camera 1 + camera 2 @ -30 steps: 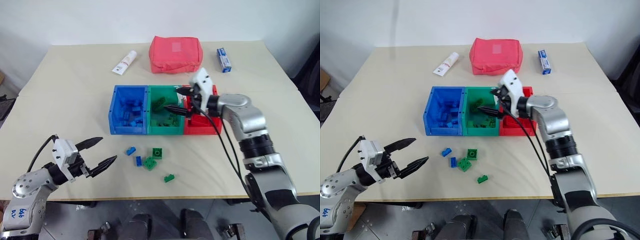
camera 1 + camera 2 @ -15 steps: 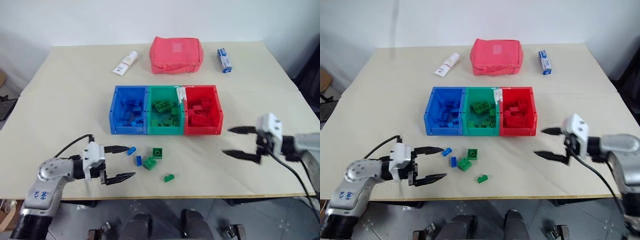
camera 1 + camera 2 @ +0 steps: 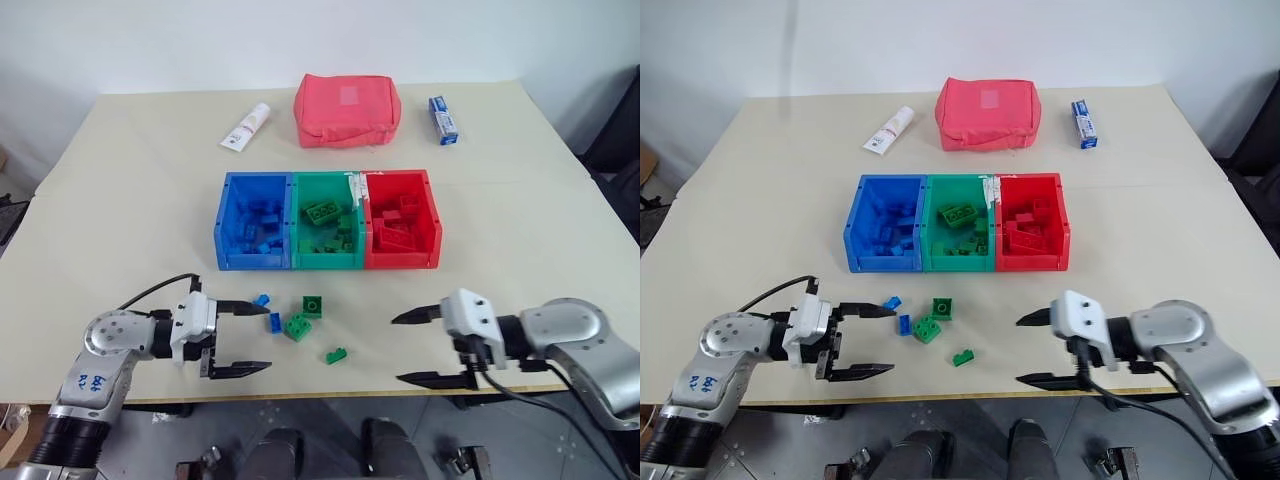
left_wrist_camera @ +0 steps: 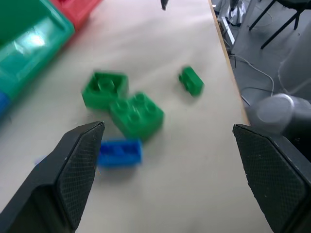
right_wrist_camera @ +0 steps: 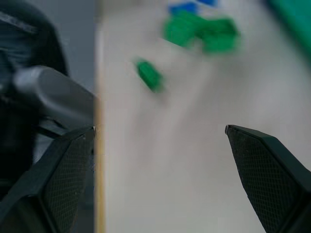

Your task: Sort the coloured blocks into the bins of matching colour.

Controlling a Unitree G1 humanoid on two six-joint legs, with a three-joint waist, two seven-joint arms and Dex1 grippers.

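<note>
Blue (image 3: 254, 262), green (image 3: 326, 263) and red (image 3: 402, 262) bins stand joined in a row mid-table, each holding several blocks of its own colour. In front of them lie loose blocks: two blue (image 3: 262, 299) (image 3: 275, 322), two larger green (image 3: 313, 305) (image 3: 297, 326) and a small green one (image 3: 337, 354). My left gripper (image 3: 262, 337) is open just left of this cluster, pointing at it, with a blue block (image 4: 120, 152) near one finger. On the cluster's right my right gripper (image 3: 397, 350) is open and empty, facing the small green block (image 5: 149, 75).
A red fabric pouch (image 3: 346, 110), a white tube (image 3: 247, 127) and a small blue box (image 3: 444, 120) lie at the back of the table. Both grippers hover close to the table's front edge (image 3: 330, 388).
My right gripper has drawn back from over the green bin, down to the table's front, right of the loose blocks. The left gripper has swung right toward the blocks.
</note>
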